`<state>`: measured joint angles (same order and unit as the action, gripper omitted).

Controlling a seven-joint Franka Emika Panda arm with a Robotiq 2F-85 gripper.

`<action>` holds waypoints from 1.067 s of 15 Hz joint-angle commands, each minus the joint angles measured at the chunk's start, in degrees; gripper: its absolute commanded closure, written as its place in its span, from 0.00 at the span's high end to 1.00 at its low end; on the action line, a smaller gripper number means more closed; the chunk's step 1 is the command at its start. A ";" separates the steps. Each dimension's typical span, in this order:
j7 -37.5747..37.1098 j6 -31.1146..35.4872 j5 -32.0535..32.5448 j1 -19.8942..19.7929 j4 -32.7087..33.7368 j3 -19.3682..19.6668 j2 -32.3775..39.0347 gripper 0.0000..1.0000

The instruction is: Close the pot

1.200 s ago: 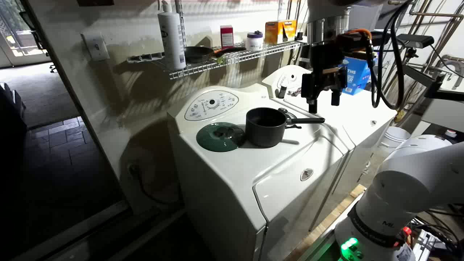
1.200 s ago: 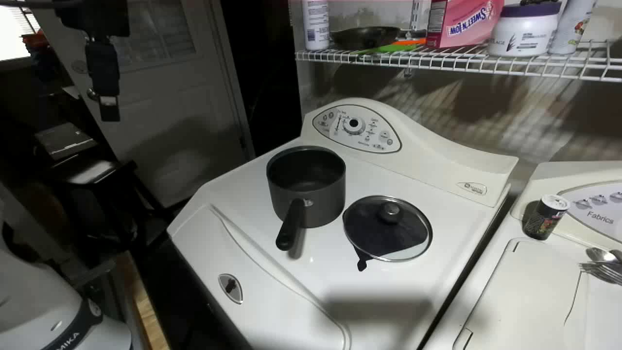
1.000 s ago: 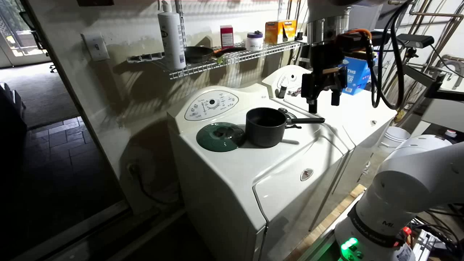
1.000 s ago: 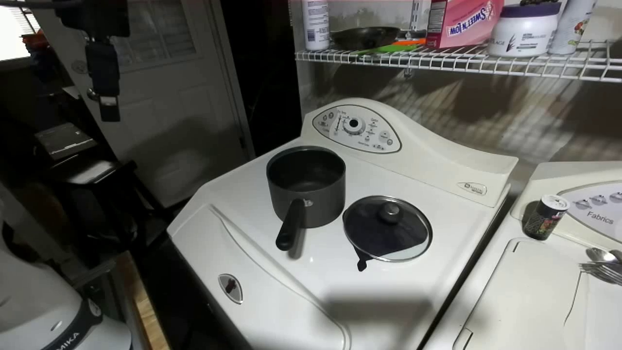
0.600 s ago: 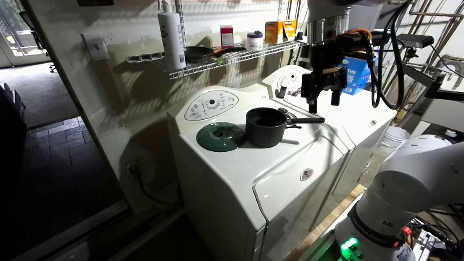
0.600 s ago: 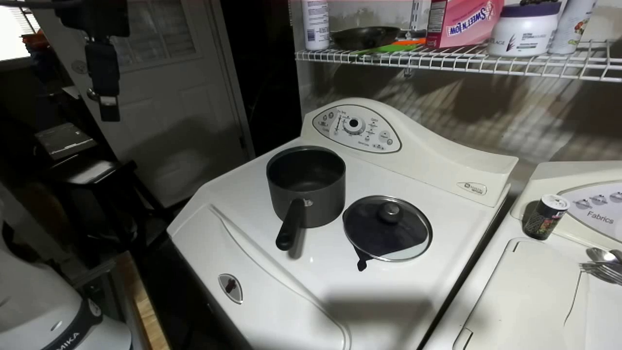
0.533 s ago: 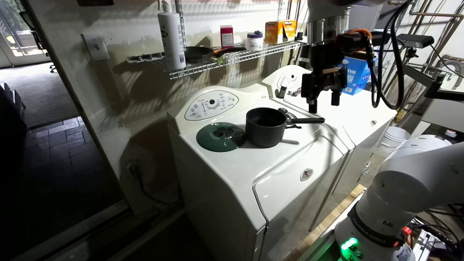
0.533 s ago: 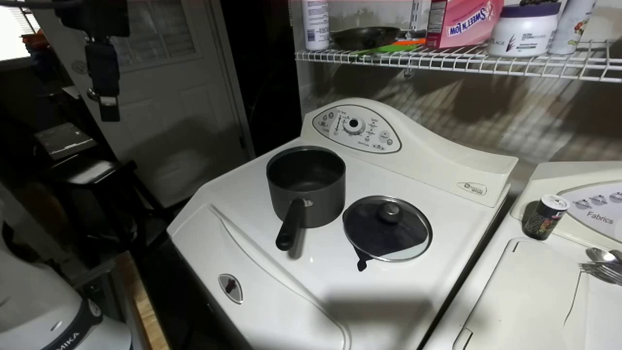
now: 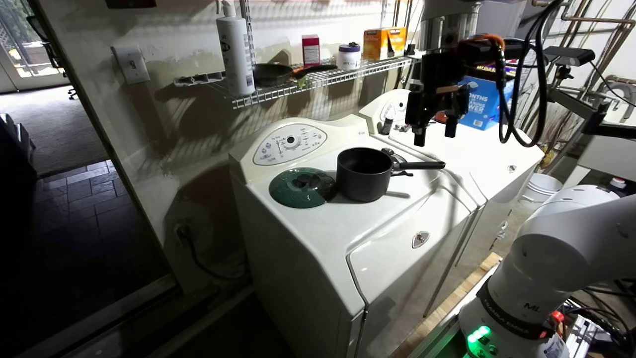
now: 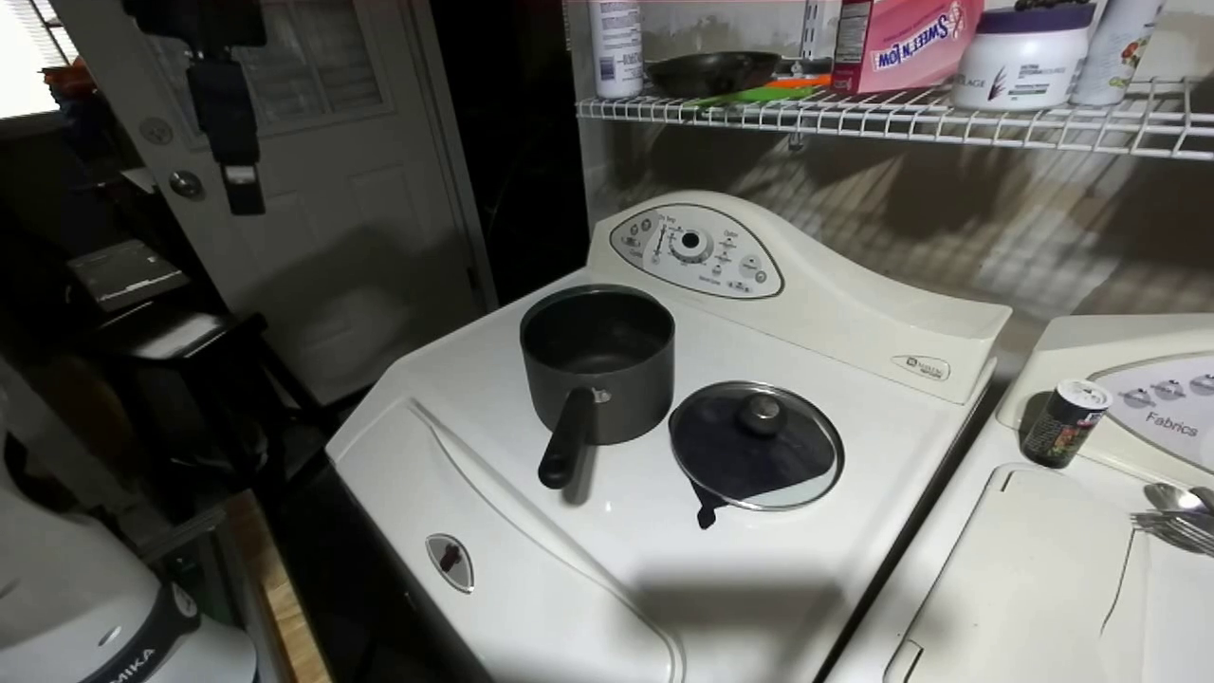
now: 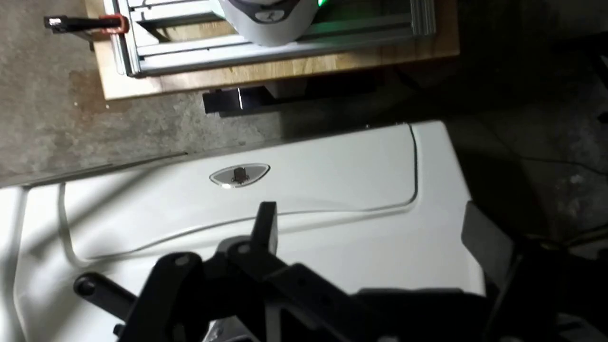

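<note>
I see the claw [image 9: 435, 132] hanging, jaws parted wide; lower than it, the pot [image 9: 364, 179] sits uncovered on a white machine [image 9: 338, 223], a glass lid [image 10: 757, 446] also below the claw

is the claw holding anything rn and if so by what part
Nothing is held: in the wrist view the claw is open with nothing between its fingers. The pot stands apart from it on the white machine.
</note>
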<state>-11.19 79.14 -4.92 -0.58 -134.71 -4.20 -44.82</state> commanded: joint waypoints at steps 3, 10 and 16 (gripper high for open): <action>1.06 14.79 1.30 -1.23 5.72 0.49 4.28 1.00; -0.98 32.53 2.58 -4.80 11.27 3.46 13.01 1.00; -5.05 35.42 4.80 -10.14 16.24 7.03 20.34 1.00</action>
<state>-12.60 114.35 -1.91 -8.55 -122.45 1.92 -28.93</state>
